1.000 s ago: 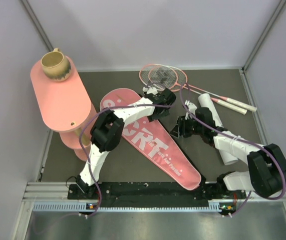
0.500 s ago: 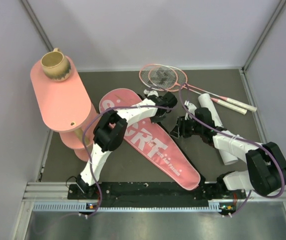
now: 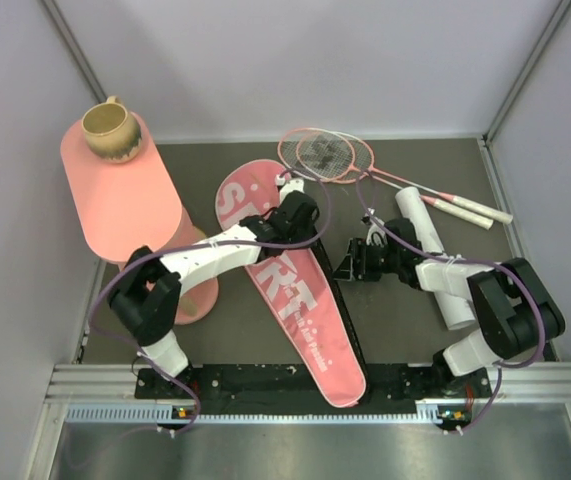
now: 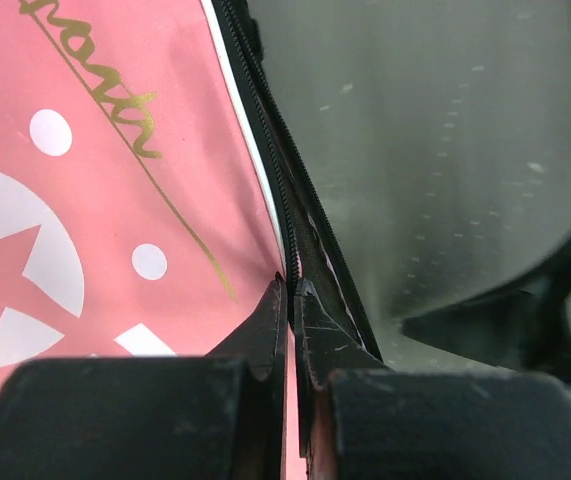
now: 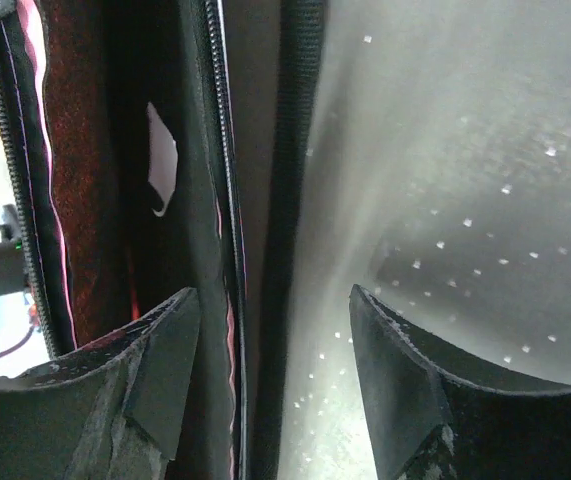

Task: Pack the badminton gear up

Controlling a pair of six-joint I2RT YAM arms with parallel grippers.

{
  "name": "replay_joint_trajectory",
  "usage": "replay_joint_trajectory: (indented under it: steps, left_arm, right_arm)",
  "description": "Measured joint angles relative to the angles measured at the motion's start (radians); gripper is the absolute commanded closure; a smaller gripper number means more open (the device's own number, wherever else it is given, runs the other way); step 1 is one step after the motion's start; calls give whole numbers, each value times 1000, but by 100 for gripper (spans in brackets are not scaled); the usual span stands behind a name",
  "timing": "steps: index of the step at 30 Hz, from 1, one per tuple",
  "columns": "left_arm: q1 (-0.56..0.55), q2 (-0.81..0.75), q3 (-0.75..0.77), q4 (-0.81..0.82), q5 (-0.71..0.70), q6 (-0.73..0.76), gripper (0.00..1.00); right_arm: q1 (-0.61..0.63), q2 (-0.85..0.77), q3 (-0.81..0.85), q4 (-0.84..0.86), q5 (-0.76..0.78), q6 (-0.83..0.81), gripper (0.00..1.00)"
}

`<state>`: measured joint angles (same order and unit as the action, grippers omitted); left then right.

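The long pink bag [image 3: 295,290] lettered "SPORT" lies slantwise across the mat, its black zipper edge facing right. My left gripper [image 3: 300,215] is shut on that edge near the bag's wide end. In the left wrist view the gripper [image 4: 292,287] pinches the fabric beside the zipper [image 4: 265,150]. My right gripper [image 3: 350,262] stands open at the bag's right edge. In the right wrist view the gripper [image 5: 270,300] has the bag's zipper strip [image 5: 230,200] between its jaws, untouched. Two pink rackets [image 3: 325,155] lie crossed at the back. The white tube [image 3: 435,250] lies partly under the right arm.
A pink oval tiered table [image 3: 125,200] stands at the left with a tan mug [image 3: 110,130] on top. Grey walls close in the left, back and right sides. The racket handles [image 3: 465,208] reach toward the right wall.
My left gripper has shut on the bag's edge and lifted it. The bag's narrow end has swung left toward the near rail. My right gripper has opened wider.
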<state>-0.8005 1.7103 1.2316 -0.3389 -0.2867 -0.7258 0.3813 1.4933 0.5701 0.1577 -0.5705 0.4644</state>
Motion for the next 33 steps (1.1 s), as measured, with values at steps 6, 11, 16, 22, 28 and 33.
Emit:
replay_joint_trajectory:
  steps: [6, 11, 16, 22, 28, 33]
  left_arm:
    - [0, -55, -27, 117, 98, 65, 100]
    - [0, -107, -82, 154, 142, 89, 100]
    - [0, -175, -117, 160, 159, 101, 100]
    - [1, -269, -158, 151, 157, 114, 100]
    - [0, -349, -183, 132, 136, 130, 92]
    - [1, -413, -210, 132, 124, 126, 53]
  right_arm:
    - [42, 8, 23, 33, -47, 47, 33]
    - [97, 20, 69, 36, -29, 65, 49]
    - [129, 29, 110, 21, 51, 80, 77]
    - [195, -5, 154, -31, 183, 82, 100]
    - [309, -151, 238, -176, 356, 43, 100]
    - [344, -191, 270, -211, 392, 20, 100]
